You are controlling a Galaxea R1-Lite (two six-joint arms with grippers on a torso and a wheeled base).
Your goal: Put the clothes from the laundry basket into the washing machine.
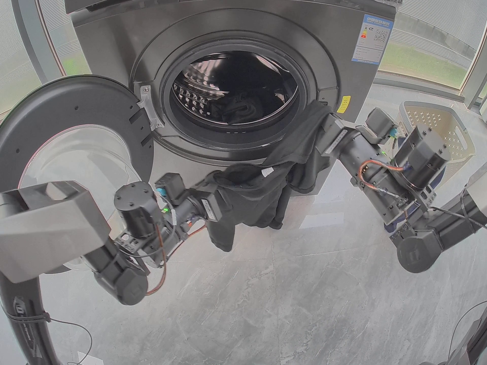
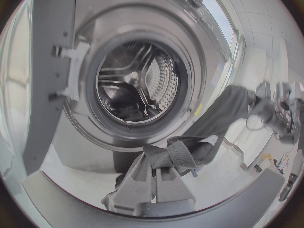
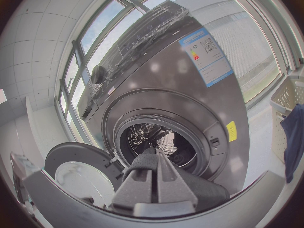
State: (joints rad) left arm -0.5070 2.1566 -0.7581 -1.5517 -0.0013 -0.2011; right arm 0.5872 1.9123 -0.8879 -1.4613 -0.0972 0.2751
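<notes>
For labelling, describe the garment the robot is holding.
Find the grey washing machine, door open. Before its opening a black garment hangs between the left gripper and right gripper. Unlike the dark clothes in the drum, it is outside.

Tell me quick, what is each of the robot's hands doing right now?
Left gripper: closed, holding the dark grey cloth garment.
Right gripper: closed, holding the same garment's other end.
</notes>
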